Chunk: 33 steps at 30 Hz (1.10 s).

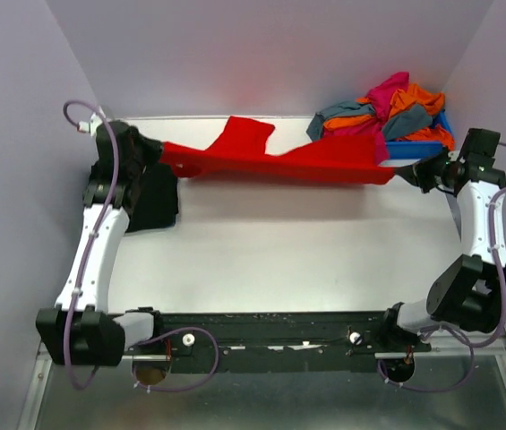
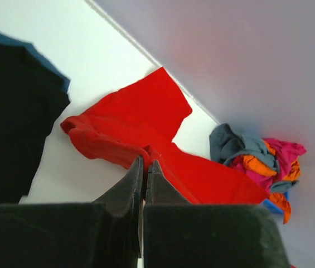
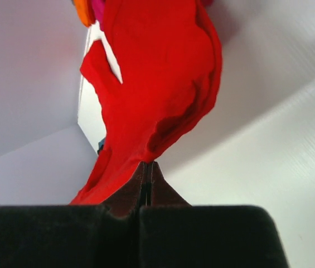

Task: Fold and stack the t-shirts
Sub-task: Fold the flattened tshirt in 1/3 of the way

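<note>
**Item 1. Red t-shirt** (image 1: 279, 161). It is stretched in a long band along the far edge of the worktop (image 1: 279, 260). The band runs from near the far left corner to just short of the far right corner. One sleeve juts toward the far edge, left of centre. The cloth is bunched and creased at both ends. Whether the middle rests on the surface or hangs just above it cannot be told.

**Item 2. Left gripper** (image 1: 157, 154). It sits at the left end of the red t-shirt, near the far left corner. In the left wrist view the jaws are clenched on a fold of the red cloth, with no gap between the fingers.

**Item 3. Right gripper** (image 1: 407, 172). It sits at the right end of the red t-shirt, close to the right edge. The jaws are pinched tight on the red fabric. In the right wrist view the cloth fans out from the fingertips.

**Item 4. Black t-shirt** (image 1: 156, 202). It lies at the left edge, beside the left arm and just nearer than the red t-shirt's left end. Blue trim shows along its border in the left wrist view. From overhead the arm partly hides it.

**Item 5. Heap of t-shirts** (image 1: 387, 112). Magenta, orange and grey-teal shirts are crumpled together in the far right corner, piled in and over the blue bin (image 1: 414, 149). From overhead, the red t-shirt's right end overlaps the near side of the heap.
</note>
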{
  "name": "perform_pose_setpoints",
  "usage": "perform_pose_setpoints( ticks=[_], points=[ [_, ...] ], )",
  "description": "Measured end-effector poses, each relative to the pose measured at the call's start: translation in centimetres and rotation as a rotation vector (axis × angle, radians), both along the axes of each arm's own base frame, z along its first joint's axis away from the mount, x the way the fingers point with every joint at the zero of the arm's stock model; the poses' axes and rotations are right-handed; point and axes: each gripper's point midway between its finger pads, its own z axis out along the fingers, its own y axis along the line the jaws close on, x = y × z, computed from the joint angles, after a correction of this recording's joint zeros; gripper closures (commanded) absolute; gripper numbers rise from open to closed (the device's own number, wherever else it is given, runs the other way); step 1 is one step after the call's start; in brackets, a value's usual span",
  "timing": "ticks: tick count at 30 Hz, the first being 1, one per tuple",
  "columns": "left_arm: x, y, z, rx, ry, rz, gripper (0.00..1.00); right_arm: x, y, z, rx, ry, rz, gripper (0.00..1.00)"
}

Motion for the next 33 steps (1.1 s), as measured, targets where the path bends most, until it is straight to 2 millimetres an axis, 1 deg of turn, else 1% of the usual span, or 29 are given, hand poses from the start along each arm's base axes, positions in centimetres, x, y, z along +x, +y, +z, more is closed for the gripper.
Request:
perform_pose_setpoints(
  ticks=[1, 2, 4, 5, 6, 8, 10, 13, 15, 16, 18, 20, 21, 22, 23, 24, 25, 26, 27, 29, 31, 32, 33],
  points=[
    [-1.1, 0.0, -0.4, -0.006, -0.011, -0.004, 1.0, -0.8, 0.2, -0.3, -0.007, -0.005, 0.002, 0.99],
    [-2.8, -0.1, -1.3, -0.011, -0.019, -0.009, 1.0, -1.6, 0.4, -0.8, -0.015, -0.009, 0.005, 0.99],
    [-5.6, -0.1, -4.1, -0.02, -0.002, -0.013, 1.0, -3.4, 0.8, -2.3, -0.022, 0.002, 0.003, 0.99],
    [-6.6, -0.1, -5.4, -0.024, 0.011, -0.014, 1.0, -4.3, 1.0, -3.4, -0.026, 0.019, 0.0, 0.99],
    [-7.6, -0.1, -7.0, -0.028, 0.031, -0.014, 1.0, -5.2, 1.1, -4.6, -0.031, 0.041, -0.003, 0.99],
    [-10.0, -0.2, -11.1, -0.041, 0.094, -0.017, 1.0, -7.1, 1.3, -7.6, -0.038, 0.11, -0.017, 0.99],
    [-12.1, -0.5, -14.6, -0.072, 0.151, -0.022, 1.0, -9.3, 1.4, -10.5, -0.052, 0.191, -0.042, 0.99],
    [-15.7, -0.9, -19.2, -0.129, 0.214, -0.013, 1.0, -12.9, 1.6, -13.8, -0.079, 0.276, -0.076, 0.99],
    [-17.3, -0.9, -20.5, -0.159, 0.226, 0.004, 1.0, -15.1, 2.0, -15.0, -0.096, 0.298, -0.095, 0.99],
    [-18.0, -0.9, -20.7, -0.174, 0.216, 0.011, 1.0, -15.9, 2.2, -15.3, -0.103, 0.299, -0.105, 0.99],
    [-19.3, -0.8, -20.2, -0.196, 0.189, 0.03, 1.0, -17.3, 2.3, -15.7, -0.121, 0.29, -0.128, 0.99],
    [-19.9, -0.6, -19.3, -0.209, 0.163, 0.049, 1.0, -18.4, 2.4, -15.9, -0.137, 0.278, -0.151, 0.98],
    [-20.2, -0.5, -19.1, -0.217, 0.159, 0.058, 0.97, -18.8, 2.4, -15.9, -0.142, 0.269, -0.163, 0.88],
    [-20.4, -0.5, -19.1, -0.225, 0.163, 0.064, 0.91, -19.2, 2.4, -16.0, -0.149, 0.265, -0.177, 0.81],
    [-20.8, -0.5, -19.3, -0.235, 0.177, 0.071, 0.8, -19.6, 2.4, -16.1, -0.152, 0.266, -0.193, 0.7],
    [-21.1, -0.5, -19.7, -0.241, 0.197, 0.077, 0.67, -20.1, 2.4, -16.2, -0.155, 0.271, -0.208, 0.56],
    [-21.5, -0.5, -20.3, -0.244, 0.227, 0.085, 0.52, -20.4, 2.4, -16.2, -0.158, 0.272, -0.22, 0.48],
    [-21.9, -0.5, -20.8, -0.251, 0.252, 0.093, 0.3, -20.7, 2.3, -16.1, -0.166, 0.269, -0.23, 0.43],
    [-22.3, -0.5, -21.3, -0.253, 0.277, 0.1, 0.19, -20.9, 2.2, -15.9, -0.175, 0.262, -0.238, 0.39],
    [-22.9, -0.3, -22.0, -0.253, 0.315, 0.114, 0.1, -21.1, 2.1, -15.6, -0.193, 0.239, -0.241, 0.37],
    [-23.4, -0.2, -22.2, -0.257, 0.335, 0.13, 0.07, -21.4, 2.1, -15.3, -0.205, 0.222, -0.243, 0.37],
    [-23.5, -0.2, -22.2, -0.257, 0.337, 0.135, 0.05, -21.4, 2.1, -15.2, -0.212, 0.214, -0.238, 0.39],
    [-23.5, -0.1, -21.8, -0.257, 0.328, 0.138, 0.03, -21.4, 2.1, -15.0, -0.22, 0.198, -0.227, 0.4]
  ],
)
